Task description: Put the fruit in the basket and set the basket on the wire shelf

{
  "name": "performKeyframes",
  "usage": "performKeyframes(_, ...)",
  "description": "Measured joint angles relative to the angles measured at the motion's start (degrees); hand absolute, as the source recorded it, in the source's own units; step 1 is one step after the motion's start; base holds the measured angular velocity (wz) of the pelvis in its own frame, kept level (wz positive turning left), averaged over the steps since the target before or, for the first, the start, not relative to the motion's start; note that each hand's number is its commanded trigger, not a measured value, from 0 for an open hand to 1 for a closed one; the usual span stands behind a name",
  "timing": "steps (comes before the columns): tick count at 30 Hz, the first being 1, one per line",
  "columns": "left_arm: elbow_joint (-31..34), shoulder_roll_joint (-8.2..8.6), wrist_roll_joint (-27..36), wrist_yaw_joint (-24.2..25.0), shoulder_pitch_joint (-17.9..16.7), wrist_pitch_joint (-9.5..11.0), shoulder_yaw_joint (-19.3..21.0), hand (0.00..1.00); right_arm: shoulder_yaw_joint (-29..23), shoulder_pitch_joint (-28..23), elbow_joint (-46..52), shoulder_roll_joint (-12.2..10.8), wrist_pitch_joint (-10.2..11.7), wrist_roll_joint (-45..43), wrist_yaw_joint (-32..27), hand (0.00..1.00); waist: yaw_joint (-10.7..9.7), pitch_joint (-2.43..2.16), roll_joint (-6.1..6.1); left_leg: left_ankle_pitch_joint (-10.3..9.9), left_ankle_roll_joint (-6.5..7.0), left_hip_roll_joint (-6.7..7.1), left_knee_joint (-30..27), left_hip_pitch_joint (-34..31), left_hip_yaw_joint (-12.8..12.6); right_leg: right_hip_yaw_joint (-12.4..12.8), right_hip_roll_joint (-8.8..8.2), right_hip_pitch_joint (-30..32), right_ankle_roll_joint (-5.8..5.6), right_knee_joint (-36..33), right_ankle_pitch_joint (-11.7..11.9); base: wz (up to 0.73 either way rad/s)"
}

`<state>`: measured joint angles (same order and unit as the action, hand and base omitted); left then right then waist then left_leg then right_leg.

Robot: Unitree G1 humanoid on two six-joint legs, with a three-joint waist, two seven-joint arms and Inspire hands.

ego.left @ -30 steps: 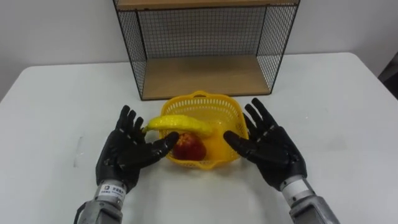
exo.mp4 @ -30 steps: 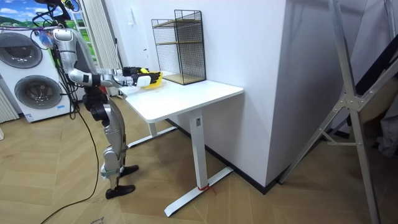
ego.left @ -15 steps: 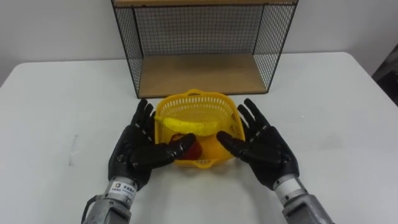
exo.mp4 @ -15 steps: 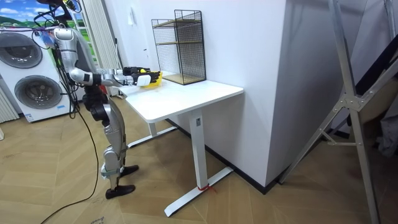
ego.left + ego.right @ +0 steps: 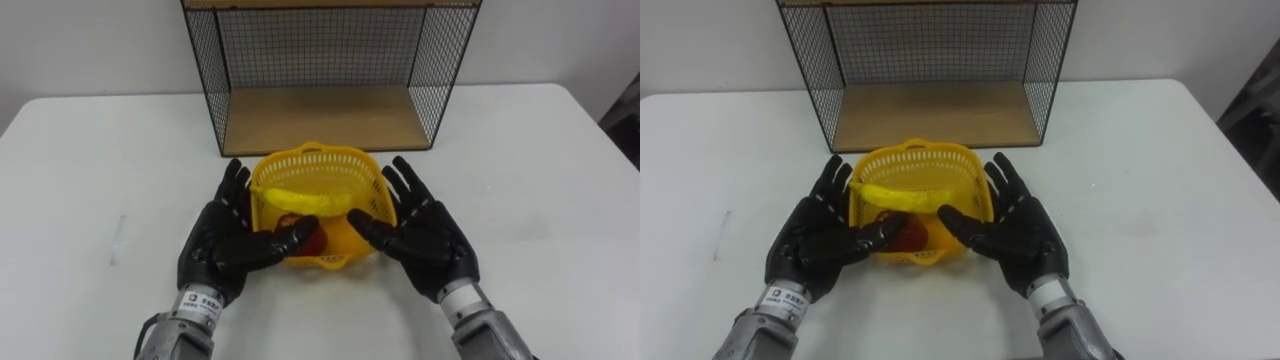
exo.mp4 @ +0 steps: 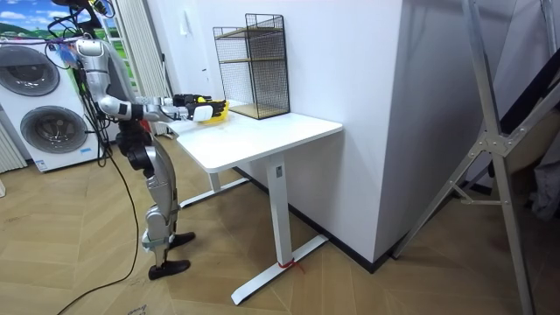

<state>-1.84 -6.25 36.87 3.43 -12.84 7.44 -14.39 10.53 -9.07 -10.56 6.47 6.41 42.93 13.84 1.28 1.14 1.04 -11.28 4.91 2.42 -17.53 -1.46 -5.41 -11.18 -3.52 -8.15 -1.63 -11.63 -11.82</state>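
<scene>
A yellow plastic basket [image 5: 322, 172] [image 5: 923, 162] sits on the white table [image 5: 90, 160] in front of the wire shelf [image 5: 325, 75]. Inside it lie a banana [image 5: 305, 201] across the middle and a red fruit [image 5: 311, 240] at the near side. My left hand [image 5: 228, 240] is open, its straight fingers against the basket's left side and its thumb at the near rim. My right hand [image 5: 420, 233] is open too, flat against the basket's right side. In the room view the basket [image 6: 213, 111] is between both hands at the table's far end.
The wire shelf [image 5: 925, 70] has a wooden bottom board [image 5: 325, 120] open toward me, just beyond the basket. The white table [image 5: 1160, 170] stretches wide on both sides. I stand at the table's end in the room view, with washing machines [image 6: 44, 122] behind me.
Both hands have closed in against the basket's sides over the last second. The view has barely shifted and the basket lies about where it was; since half a second ago almost nothing moved.
</scene>
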Motion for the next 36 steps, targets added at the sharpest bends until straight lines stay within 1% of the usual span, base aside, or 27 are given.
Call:
performKeyframes(8, -0.1, 0.0, 0.0, 0.0, 0.0, 0.0, -0.1, 0.0, 0.0, 0.1, 0.0, -0.2, 0.2, -0.6, 0.0, 0.0, -0.3, 0.01, -0.45, 0.0, 0.0, 0.01, 0.0, 0.0, 0.0, 0.0, -0.01, 0.0, 0.0, 0.0, 0.0, 0.0)
performKeyframes(13, -0.1, 0.01, 0.0, 0.0, -0.2, 0.0, -0.1, 0.0, 0.2, 0.1, 0.0, -0.3, 0.2, -0.6, 0.0, 0.0, -1.0, -0.28, -0.94, 0.0, 0.0, 0.01, 0.1, 0.1, -0.1, 0.0, -0.04, 0.0, 0.0, 0.0, 0.0, 0.0)
performKeyframes(17, -0.1, 0.08, 0.0, 0.0, -0.2, 0.0, -0.5, 0.0, 0.2, 0.1, 0.0, -0.3, 0.2, -0.6, -0.1, 0.0, -1.1, -0.37, -1.08, 0.0, 0.0, 0.0, 0.2, 0.1, -0.1, 0.0, -0.09, 0.1, 0.0, 0.0, 0.0, 0.0)
performKeyframes(21, -0.4, 0.07, 0.1, 0.0, -0.1, 0.0, -0.6, 0.0, 0.2, 0.1, 0.0, -0.3, 0.4, -0.6, -0.2, 0.0, -1.1, -0.34, -1.01, 0.0, 0.02, 0.0, 0.2, 0.2, -0.3, 0.0, -0.19, 0.1, -0.01, -0.2, 0.0, 0.0)
performKeyframes(26, -0.4, 0.01, 0.0, 0.0, 0.2, 0.2, -0.6, 0.0, 0.7, 0.1, 0.0, -0.3, 1.0, -0.6, -0.6, 0.0, -0.9, -0.08, -0.6, 0.0, 0.05, -0.29, -0.1, 0.0, -0.9, -0.1, -0.26, 1.2, -0.23, -1.8, -0.1, -0.06)
performKeyframes(29, -1.7, 0.03, 0.1, 0.0, 1.4, 0.3, -0.5, 0.0, 0.9, 0.4, 0.0, -0.5, 1.0, -0.6, -1.3, 0.0, -0.8, 0.14, -0.38, -0.1, 0.11, -0.49, -0.2, -0.1, -1.4, -0.2, -0.27, 1.7, -0.26, -2.6, -0.2, -0.09)
performKeyframes(33, -1.5, 0.03, 0.1, 0.0, 1.9, 0.3, -0.3, 0.0, 1.2, 2.2, 0.2, -0.5, 1.1, -0.5, -2.8, 0.0, -0.9, 0.13, -0.37, -0.1, 0.19, -0.57, -0.9, -1.5, -1.3, -1.1, -0.36, 2.6, -0.25, -3.0, -0.2, 0.01)
performKeyframes(35, -1.1, 0.03, 0.1, -0.2, 2.1, 0.3, -0.3, 0.0, 1.2, 2.6, 1.0, -0.5, 1.3, -0.5, -3.3, 0.0, -0.9, 0.06, -0.38, 0.0, 0.23, -0.58, -1.2, -2.1, -1.0, -1.5, -0.36, 3.3, -0.24, -3.0, -0.2, 0.06)
performKeyframes(36, -0.7, 0.04, 0.1, -0.4, 2.1, 0.7, -0.3, 0.0, 1.2, 2.6, 1.8, -0.5, 1.3, -0.6, -3.4, 0.0, -0.9, 0.02, -0.38, 0.0, 0.24, -0.59, -1.2, -2.0, -1.0, -1.5, -0.36, 3.3, -0.23, -3.0, -0.2, 0.0)
